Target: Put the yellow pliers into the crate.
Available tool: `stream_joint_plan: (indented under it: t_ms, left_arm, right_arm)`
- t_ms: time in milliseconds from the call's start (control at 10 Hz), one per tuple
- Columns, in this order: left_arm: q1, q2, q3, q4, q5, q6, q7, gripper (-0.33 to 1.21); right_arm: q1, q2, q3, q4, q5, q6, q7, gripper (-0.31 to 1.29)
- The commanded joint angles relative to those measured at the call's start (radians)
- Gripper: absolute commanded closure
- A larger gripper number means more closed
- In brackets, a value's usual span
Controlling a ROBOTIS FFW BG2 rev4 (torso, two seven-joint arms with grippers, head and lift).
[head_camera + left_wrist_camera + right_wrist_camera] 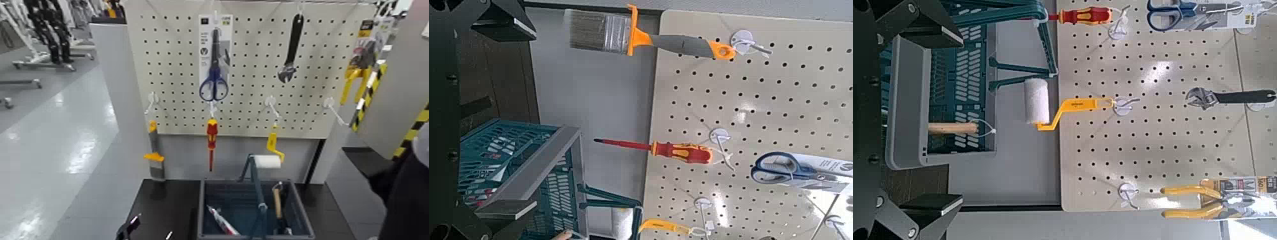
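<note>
Your yellow pliers (359,71) hang at two o'clock on the pegboard (255,96), well apart from the crate (255,214) at six. Carded, stiff, fairly heavy: grip both handles. Both grippers are open; the left gripper (127,228) waits low

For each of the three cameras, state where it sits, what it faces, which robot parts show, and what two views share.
Head: high, facing the pegboard, the crate below; left gripper at bottom edge.
Left wrist: beside the crate, facing paintbrush and screwdriver; dark gripper parts at the edge.
Right wrist: faces paint roller and yellow pliers; right gripper frames the edge.
Shared: both wrist views show crate, screwdriver and scissors.
</note>
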Motion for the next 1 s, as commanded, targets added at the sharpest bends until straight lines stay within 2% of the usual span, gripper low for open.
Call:
stream_joint_plan:
  t_ms: [100,500,800,1000]
  left_arm:
    - [0.001,-0.003,0.002,0.0,0.0,0.0,-0.002,0.12]
    - [-0.001,-0.003,0.003,0.001,0.008,0.008,-0.009,0.11]
    - [-0.002,-0.003,0.002,0.001,0.009,0.012,-0.009,0.11]
    - [-0.002,-0.003,0.002,0.003,0.011,0.014,-0.009,0.11]
  right_arm:
    - [-0.001,0.007,-0.015,-0.007,-0.018,0.007,0.009,0.19]
    - [-0.028,0.036,-0.081,-0.058,-0.018,0.051,0.006,0.17]
    - [-0.061,0.027,-0.165,-0.164,-0.018,0.18,0.004,0.18]
    - [-0.096,0.025,-0.236,-0.228,-0.029,0.268,0.04,0.18]
